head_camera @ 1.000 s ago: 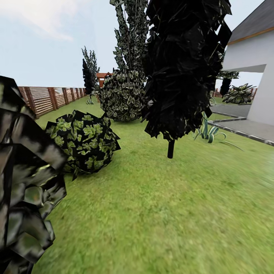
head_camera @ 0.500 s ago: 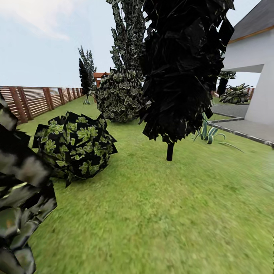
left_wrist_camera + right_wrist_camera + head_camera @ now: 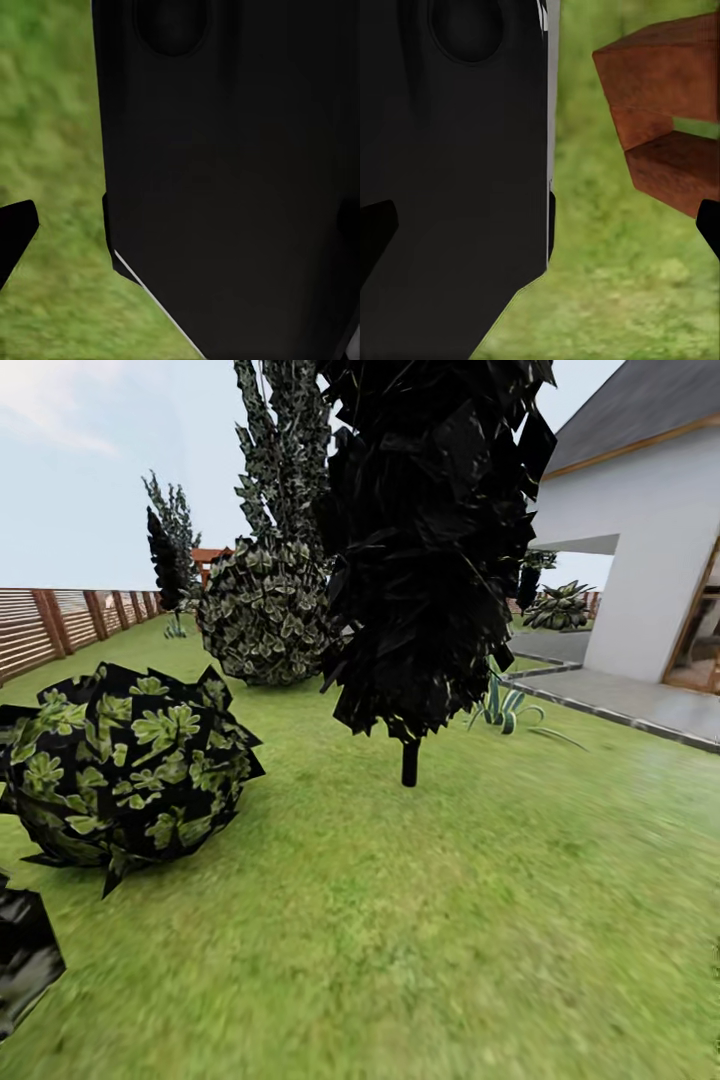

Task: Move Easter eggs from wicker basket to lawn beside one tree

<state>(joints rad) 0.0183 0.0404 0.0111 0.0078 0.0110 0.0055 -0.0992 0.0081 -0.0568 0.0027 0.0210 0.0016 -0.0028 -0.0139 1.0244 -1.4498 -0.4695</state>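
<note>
The Easter eggs and the wicker basket are out of view. The lawn (image 3: 450, 930) spreads wide and green ahead of me in the head view. A tall tree (image 3: 285, 450) with dark green, pale-flecked foliage rises at the back, its trunk hidden behind a round bush (image 3: 265, 610). My left gripper (image 3: 180, 229) is open over grass, one dark fingertip (image 3: 15, 236) at the picture's edge, with my black body panel behind it. My right gripper (image 3: 540, 225) is open too, with nothing between its fingers.
A near-black-leaved tree (image 3: 430, 530) on a thin dark trunk (image 3: 409, 762) stands mid-lawn. A leafy bush (image 3: 130, 760) sits near left. A brown slatted fence (image 3: 60, 625) runs along the left; white house (image 3: 650, 560) and paving (image 3: 620, 700) at right. A red-brown wooden piece (image 3: 667, 142) lies over grass.
The whole head picture has slid left, so the camera has turned right. The dark foliage at near left has mostly left the frame, and more of the house shows.
</note>
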